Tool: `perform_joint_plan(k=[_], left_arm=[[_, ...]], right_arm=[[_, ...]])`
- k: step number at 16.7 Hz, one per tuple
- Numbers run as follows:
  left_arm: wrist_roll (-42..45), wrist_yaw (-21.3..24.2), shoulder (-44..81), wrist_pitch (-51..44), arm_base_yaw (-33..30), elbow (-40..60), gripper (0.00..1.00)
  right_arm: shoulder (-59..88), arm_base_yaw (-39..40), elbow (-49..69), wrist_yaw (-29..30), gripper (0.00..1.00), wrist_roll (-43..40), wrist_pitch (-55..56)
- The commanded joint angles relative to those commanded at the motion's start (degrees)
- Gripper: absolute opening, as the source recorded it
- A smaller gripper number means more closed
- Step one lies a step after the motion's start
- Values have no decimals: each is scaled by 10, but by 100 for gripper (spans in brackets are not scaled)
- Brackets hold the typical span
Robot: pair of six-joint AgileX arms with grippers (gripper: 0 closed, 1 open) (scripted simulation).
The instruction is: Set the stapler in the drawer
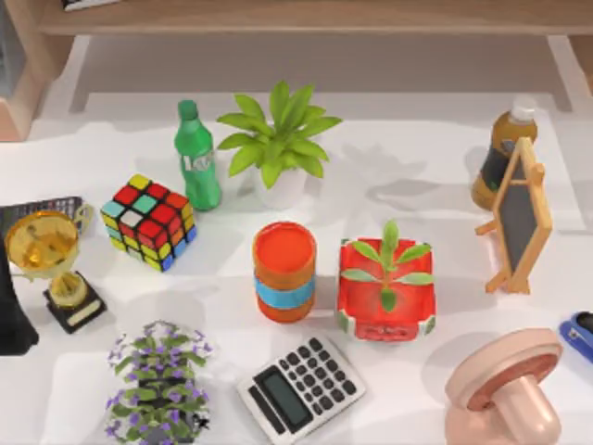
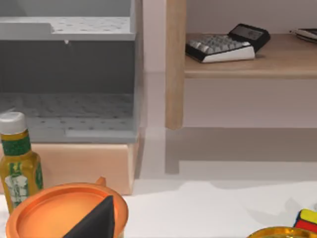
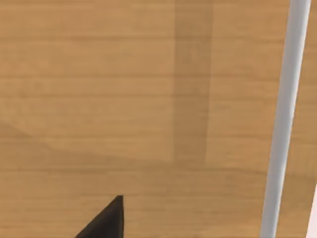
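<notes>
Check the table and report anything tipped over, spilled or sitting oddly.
The pink mushroom-shaped object at the table's front right lies on its side rather than standing. The stapler sits at the very right edge of the top view, partly cut off. Nothing looks spilled or broken; the bottles, plants and trophy stand upright.

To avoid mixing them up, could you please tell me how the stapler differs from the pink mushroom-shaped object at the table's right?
The stapler is bright blue with a dark inset; the pink mushroom-shaped object is plain pale pink. The stapler is much smaller and cut off by the top view's right edge; the pink object is bulky, lying on its side with its broad cap facing up-left. Both rest on the white table near its right side.
</notes>
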Motion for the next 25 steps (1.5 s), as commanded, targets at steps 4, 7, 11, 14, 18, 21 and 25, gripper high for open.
perform_joint_plan(k=[4,7,11,14,18,21,25], left_arm=[[0,0,0,0,0,0,100],[0,0,0,0,0,0,100],[0,0,0,0,0,0,100],[0,0,0,0,0,0,100],[0,0,0,0,0,0,100],[0,0,0,0,0,0,100],[0,0,0,0,0,0,100]], right_arm=[[-1,-1,-1,-1,100,0,1],[-7,-19,-24,-20,100,0,18],[-10,-27,-35,-28,100,0,25],[-11,-27,-32,-24,100,6,19],[-46,-51,-13,13,100,81,-64],[-86,-62,14,58,100,173,-188],[-144,-45,55,130,100,312,-435]])
